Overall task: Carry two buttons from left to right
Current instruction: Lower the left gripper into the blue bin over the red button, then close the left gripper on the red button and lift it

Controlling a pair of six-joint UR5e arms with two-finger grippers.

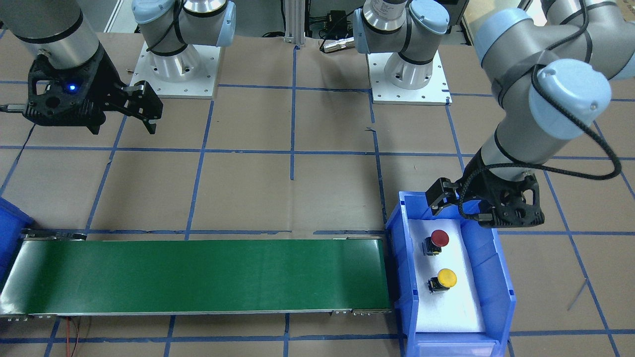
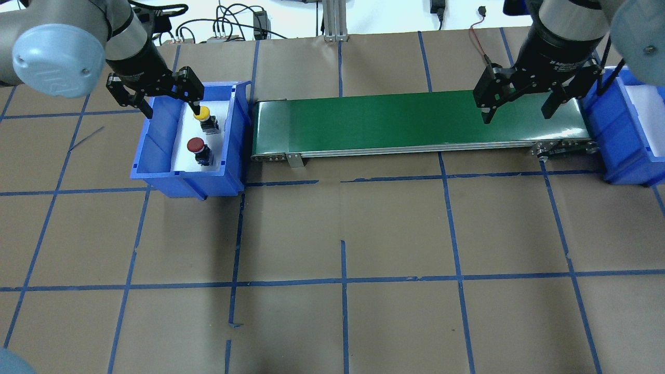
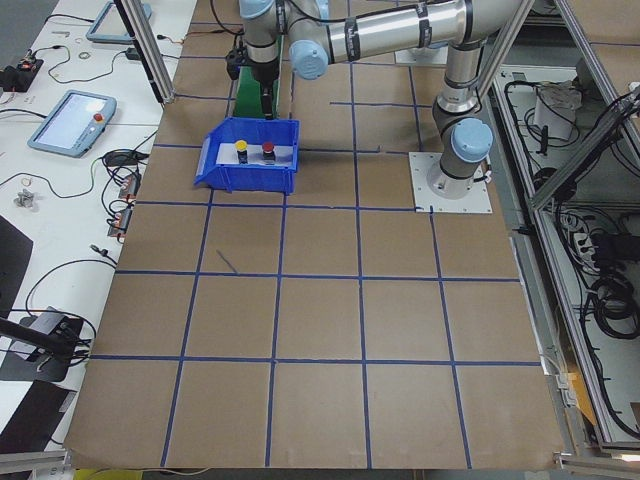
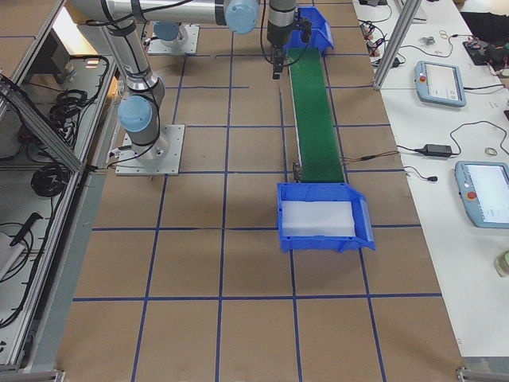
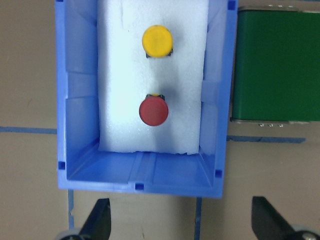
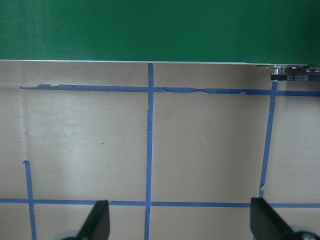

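Observation:
The red button (image 1: pixel 438 239) and the yellow button (image 1: pixel 446 278) stand on white foam in the blue left bin (image 1: pixel 501 277). The left wrist view shows the red button (image 5: pixel 153 111) nearer and the yellow button (image 5: pixel 157 41) beyond it. My left gripper (image 1: pixel 459 210) hovers above the bin's robot-side end, open and empty, clear of both buttons. My right gripper (image 2: pixel 516 111) is open and empty, raised over the table beside the conveyor's right end.
A green conveyor belt (image 2: pixel 415 117) runs between the left bin (image 2: pixel 156 156) and a second blue bin (image 2: pixel 623 140) with white foam on the right. Brown paper with blue tape lines (image 2: pixel 343 280) covers the table.

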